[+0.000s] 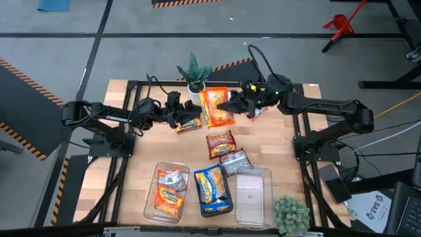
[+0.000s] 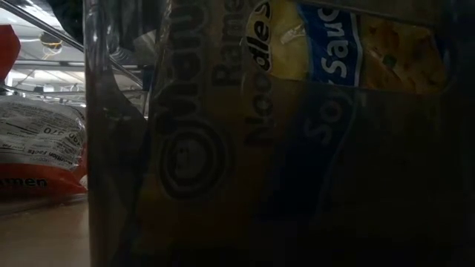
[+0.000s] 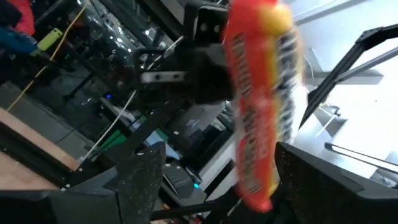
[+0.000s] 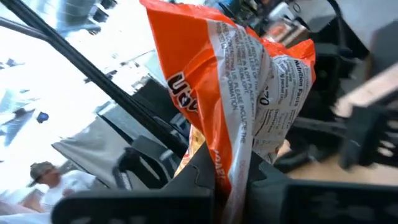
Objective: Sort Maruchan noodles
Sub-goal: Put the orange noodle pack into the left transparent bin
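Note:
My right gripper is over the table's far middle, shut on a large orange Maruchan packet that spreads toward the left arm. My left gripper faces it from the left with its fingers wide apart. In the left wrist view the same orange packet shows edge-on between those fingers, close to one of them; whether it touches, I cannot tell. A smaller orange-red packet lies on the wood just below the left gripper. A red packet and a silver one lie flat mid-table. My right gripper pinches the orange packet by one crinkled end between its two fingers, coming level from the table's right. The packet is lifted clear of the table and sticks out beyond the fingertips toward the left arm, its printed back side facing the wrist camera.
Three clear bins stand along the near edge: the left bin holds orange packets, the middle one blue-and-yellow packets, and the right one looks bare. A potted plant stands at the far edge, another at the near right corner.

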Controlling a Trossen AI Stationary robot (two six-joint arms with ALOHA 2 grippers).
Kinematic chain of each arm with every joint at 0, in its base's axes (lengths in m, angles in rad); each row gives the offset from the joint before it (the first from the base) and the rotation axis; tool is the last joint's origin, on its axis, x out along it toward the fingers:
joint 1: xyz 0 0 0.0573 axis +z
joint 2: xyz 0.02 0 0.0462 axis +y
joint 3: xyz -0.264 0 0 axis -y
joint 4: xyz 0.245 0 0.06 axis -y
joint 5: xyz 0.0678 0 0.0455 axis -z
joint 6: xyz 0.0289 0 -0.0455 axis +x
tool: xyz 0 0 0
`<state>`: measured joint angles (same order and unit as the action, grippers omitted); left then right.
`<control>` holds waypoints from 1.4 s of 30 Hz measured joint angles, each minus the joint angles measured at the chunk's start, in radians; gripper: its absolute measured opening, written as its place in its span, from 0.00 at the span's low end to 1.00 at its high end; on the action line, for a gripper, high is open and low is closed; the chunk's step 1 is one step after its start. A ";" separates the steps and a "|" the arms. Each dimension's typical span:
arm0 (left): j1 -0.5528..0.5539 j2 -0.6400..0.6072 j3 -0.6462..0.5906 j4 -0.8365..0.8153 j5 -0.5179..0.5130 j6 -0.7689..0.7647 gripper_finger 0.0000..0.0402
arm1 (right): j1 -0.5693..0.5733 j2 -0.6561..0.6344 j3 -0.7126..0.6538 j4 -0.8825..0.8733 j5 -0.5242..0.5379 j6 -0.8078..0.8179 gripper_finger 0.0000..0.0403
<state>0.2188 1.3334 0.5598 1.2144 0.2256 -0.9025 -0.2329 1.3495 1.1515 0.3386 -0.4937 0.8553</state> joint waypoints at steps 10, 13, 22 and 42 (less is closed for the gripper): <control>-0.008 0.001 0.052 0.005 -0.016 0.046 0.74 | -0.001 0.044 0.000 0.008 0.038 -0.005 0.01; -0.025 0.010 0.088 -0.003 0.007 0.071 0.74 | -0.001 0.065 0.000 0.023 0.036 -0.007 0.01; -0.056 0.043 0.168 -0.069 0.065 0.112 0.71 | -0.001 0.093 0.000 0.092 0.030 0.002 0.01; -0.056 0.044 0.174 -0.085 0.029 0.123 0.33 | -0.004 0.092 0.000 0.088 -0.055 0.010 0.51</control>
<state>0.1627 1.3777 0.7338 1.1297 0.2544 -0.7794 -0.2364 1.4411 1.1515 0.4262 -0.5490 0.8657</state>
